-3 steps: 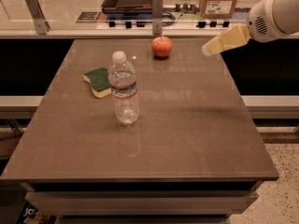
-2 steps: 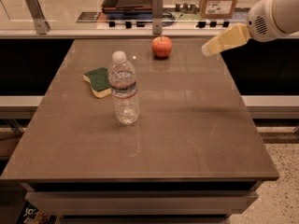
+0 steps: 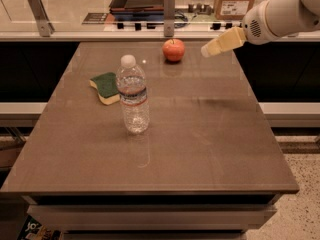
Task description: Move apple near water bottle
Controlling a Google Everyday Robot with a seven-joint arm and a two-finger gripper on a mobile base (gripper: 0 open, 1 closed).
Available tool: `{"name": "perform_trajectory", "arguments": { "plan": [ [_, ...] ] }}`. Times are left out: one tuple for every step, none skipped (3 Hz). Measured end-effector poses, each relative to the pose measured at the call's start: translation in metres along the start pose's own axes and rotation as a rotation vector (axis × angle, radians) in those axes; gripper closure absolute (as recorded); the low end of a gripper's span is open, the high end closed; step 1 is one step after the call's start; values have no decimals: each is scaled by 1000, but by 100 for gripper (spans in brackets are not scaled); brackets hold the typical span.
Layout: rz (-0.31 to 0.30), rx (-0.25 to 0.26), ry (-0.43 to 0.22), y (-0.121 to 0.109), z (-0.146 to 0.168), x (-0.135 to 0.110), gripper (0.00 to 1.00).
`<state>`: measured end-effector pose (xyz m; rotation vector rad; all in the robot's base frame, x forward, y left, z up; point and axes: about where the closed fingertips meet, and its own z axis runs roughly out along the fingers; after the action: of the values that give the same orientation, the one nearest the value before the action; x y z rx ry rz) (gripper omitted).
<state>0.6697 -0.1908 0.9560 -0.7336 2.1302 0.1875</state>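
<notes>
While tapered cream jaws hover beside it, round apple [image 3: 173, 50] rests.

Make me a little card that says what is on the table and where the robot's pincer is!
table: brown flat top
apple: red-orange, at the far edge of the table, nothing touching it
water bottle: clear with a white cap, standing upright, closer to the front than the apple
sponge: green and yellow, lying just left of the bottle
pincer: up in the air, right of the apple, not touching it
apple and bottle: far apart, not yet together
</notes>
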Motion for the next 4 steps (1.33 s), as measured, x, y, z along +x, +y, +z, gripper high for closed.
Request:
{"name": "perform_trajectory", "arguments": {
  "plan": [
    [12, -35, -12, 0, 33, -5, 0],
    [7, -62, -29, 1, 63, -15, 0],
    [-3, -95, -43, 6, 90, -26, 0],
    [-7, -138, -50, 15, 115, -33, 0]
  ]
}}
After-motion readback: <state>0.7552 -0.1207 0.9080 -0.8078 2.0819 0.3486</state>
